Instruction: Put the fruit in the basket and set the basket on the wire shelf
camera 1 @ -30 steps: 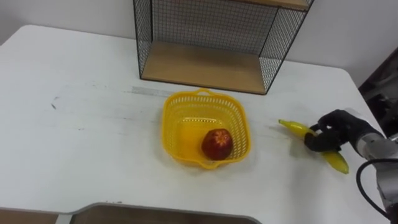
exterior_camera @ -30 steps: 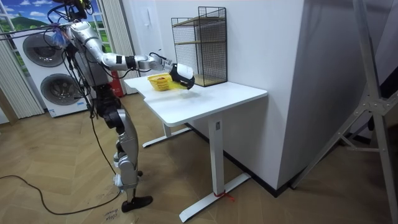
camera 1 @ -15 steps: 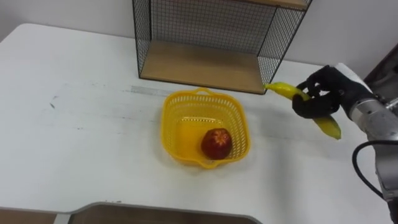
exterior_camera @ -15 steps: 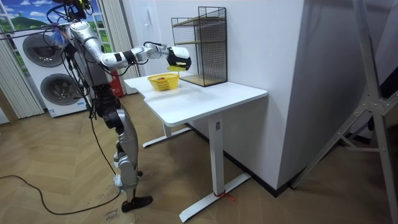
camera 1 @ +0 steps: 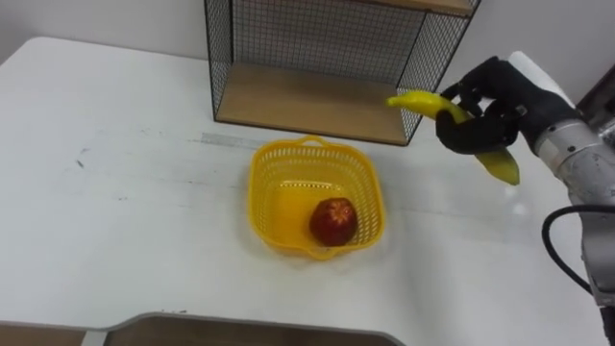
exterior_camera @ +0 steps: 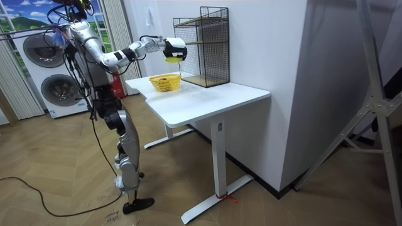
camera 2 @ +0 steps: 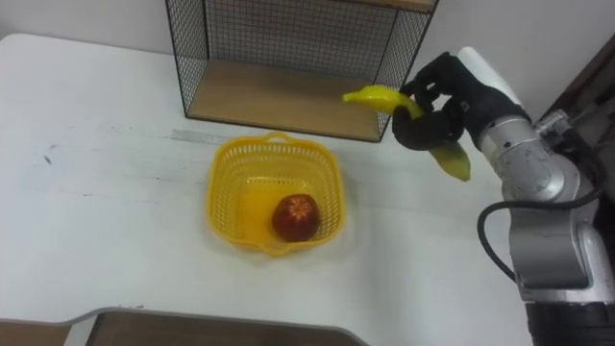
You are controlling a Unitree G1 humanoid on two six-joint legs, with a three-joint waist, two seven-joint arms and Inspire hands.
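White table below, right hand clamped on banana, now higher, nearer basket.

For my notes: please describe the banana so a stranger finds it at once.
A wire shelf stands on the table. By its right front corner the right hand holds the banana in the air. It is long and yellow; the other fruit is round and red.
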